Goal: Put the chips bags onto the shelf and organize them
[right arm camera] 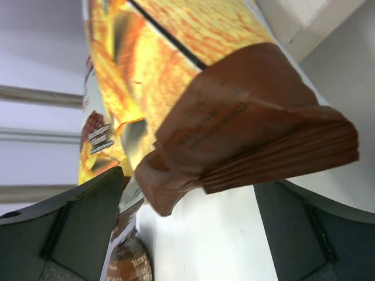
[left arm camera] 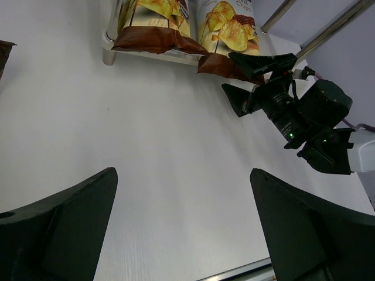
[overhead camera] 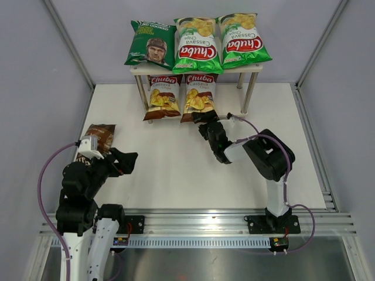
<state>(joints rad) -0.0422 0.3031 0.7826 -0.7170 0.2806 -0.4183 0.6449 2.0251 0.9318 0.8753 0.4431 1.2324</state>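
Right tool (overhead camera: 206, 120) wide, straddling hem of 2nd brown Chuba bag (overhead camera: 198, 96) on shelf (overhead camera: 255, 68) lower tier: back straight out, no snagging. Left tool (overhead camera: 130, 163) wide, empty; Kettle bag (overhead camera: 101, 136) next.

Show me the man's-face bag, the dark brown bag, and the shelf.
man's-face bag (overhead camera: 151, 45): top view, the face.
dark brown bag (overhead camera: 104, 133): top view, its upper middle.
shelf (overhead camera: 249, 68): top view, top board's front edge.
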